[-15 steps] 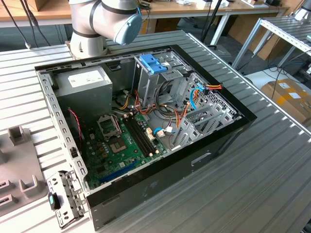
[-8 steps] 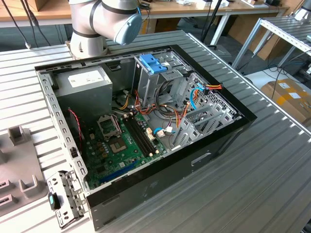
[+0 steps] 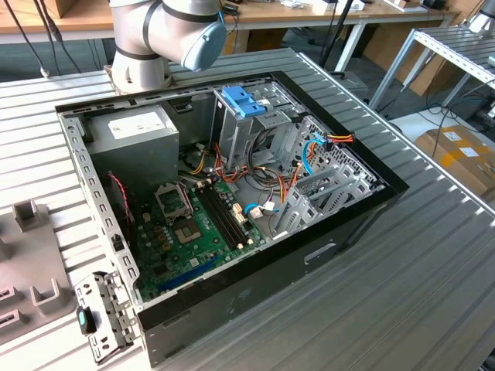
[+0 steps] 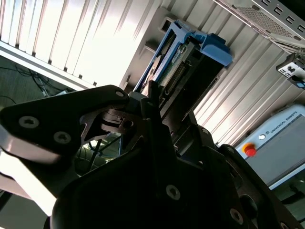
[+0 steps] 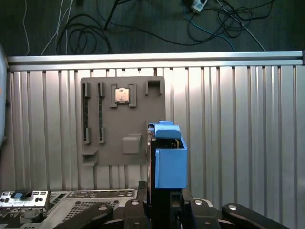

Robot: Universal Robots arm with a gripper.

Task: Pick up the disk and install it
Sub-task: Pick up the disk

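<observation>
One ribbed counter [image 3: 418, 278] carries one open computer case [image 3: 232, 301]. Inside are one green motherboard [image 3: 182, 232], one grey power supply [image 3: 135, 131] and one blue-topped metal cage [image 3: 255, 127]. One grey parts tray [image 5: 119, 124] bears one chip [image 5: 123, 95]. There is one cardboard box [image 3: 456, 154], one arm [image 3: 166, 31], one pincer [image 5: 159, 192] and one disk [image 4: 177, 64].

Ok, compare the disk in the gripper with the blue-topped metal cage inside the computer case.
The disk is clamped in the gripper over the ribbed table, outside the computer case; the cage stands inside that case. In the first wrist view the disk shows edge-on as a slim slab; the cage is a tall open frame of bare metal. Both carry bright blue plastic.
</observation>
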